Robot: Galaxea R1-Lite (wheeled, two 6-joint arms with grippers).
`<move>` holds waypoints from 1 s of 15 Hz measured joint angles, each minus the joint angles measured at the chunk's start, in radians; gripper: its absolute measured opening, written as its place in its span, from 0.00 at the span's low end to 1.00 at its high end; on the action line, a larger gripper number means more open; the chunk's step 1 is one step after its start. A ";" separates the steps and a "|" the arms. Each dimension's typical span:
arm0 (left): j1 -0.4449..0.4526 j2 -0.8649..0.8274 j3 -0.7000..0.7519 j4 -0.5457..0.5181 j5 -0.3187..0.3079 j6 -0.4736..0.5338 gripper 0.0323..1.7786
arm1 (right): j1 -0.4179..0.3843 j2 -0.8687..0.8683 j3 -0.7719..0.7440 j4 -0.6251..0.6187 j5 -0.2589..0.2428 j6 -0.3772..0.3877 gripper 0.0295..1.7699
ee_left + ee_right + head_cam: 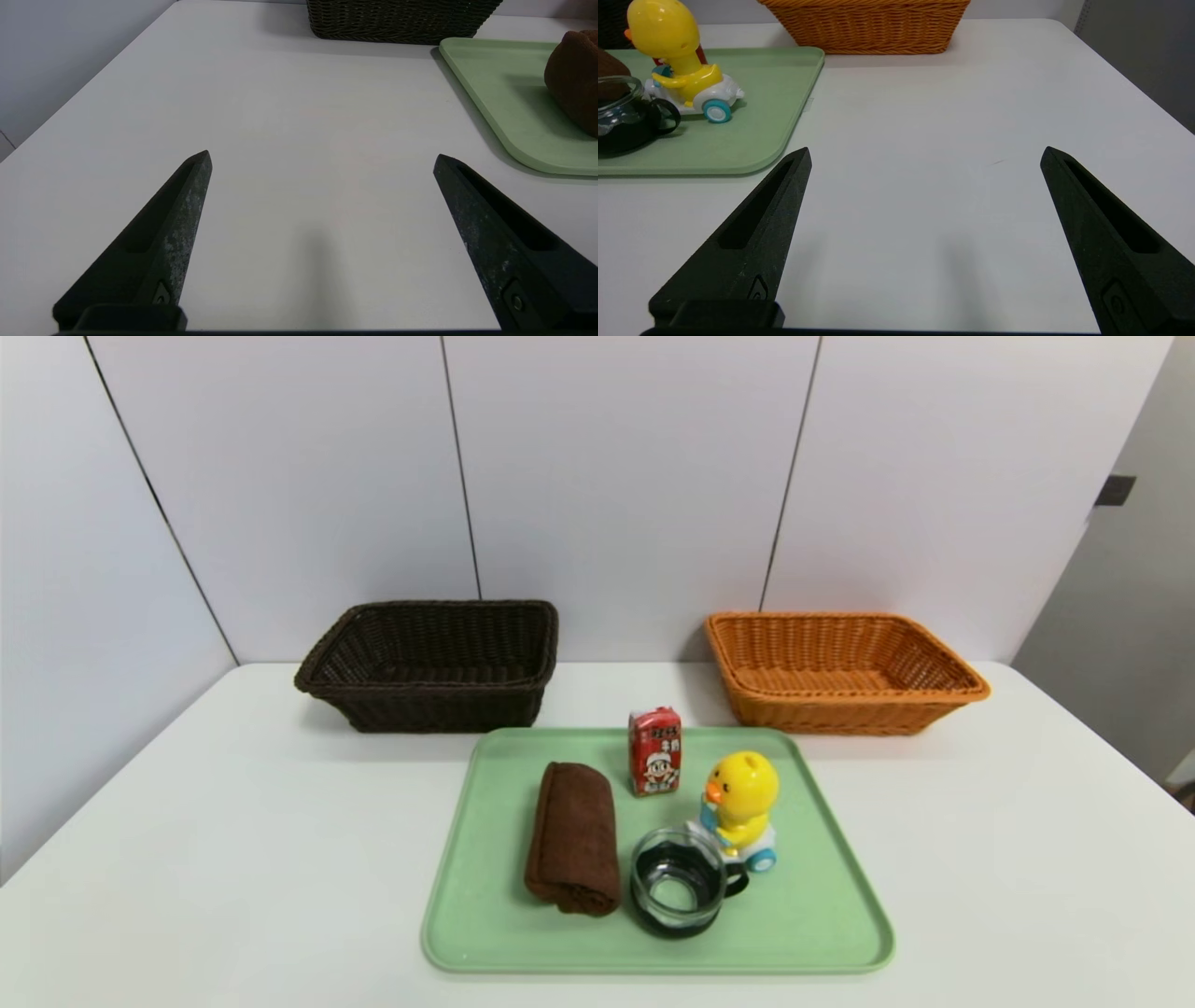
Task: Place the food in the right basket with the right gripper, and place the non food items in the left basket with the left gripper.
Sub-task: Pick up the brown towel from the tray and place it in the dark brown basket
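Sorting not started: left gripper and right gripper both hover low over bare table either side of the green tray, fingers spread wide, holding nothing. Red carton stands upright at the tray's far edge; I'd drop the right gripper from above and pinch its narrow sides, since the duck toy sits just beside it with the glass cup touching the duck. Towel lies clear for the left arm; dark basket and orange basket hold nothing yet.
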 joint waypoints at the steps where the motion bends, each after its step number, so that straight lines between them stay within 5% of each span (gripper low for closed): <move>1: 0.000 0.000 0.000 0.000 0.000 0.000 0.95 | 0.000 0.000 0.000 -0.001 -0.008 0.010 0.96; 11: -0.001 0.000 -0.029 0.007 0.002 -0.002 0.95 | 0.000 0.000 -0.059 0.023 -0.013 0.012 0.96; 15: -0.001 0.003 -0.236 0.221 -0.022 -0.005 0.95 | 0.000 0.040 -0.250 0.223 -0.001 0.014 0.96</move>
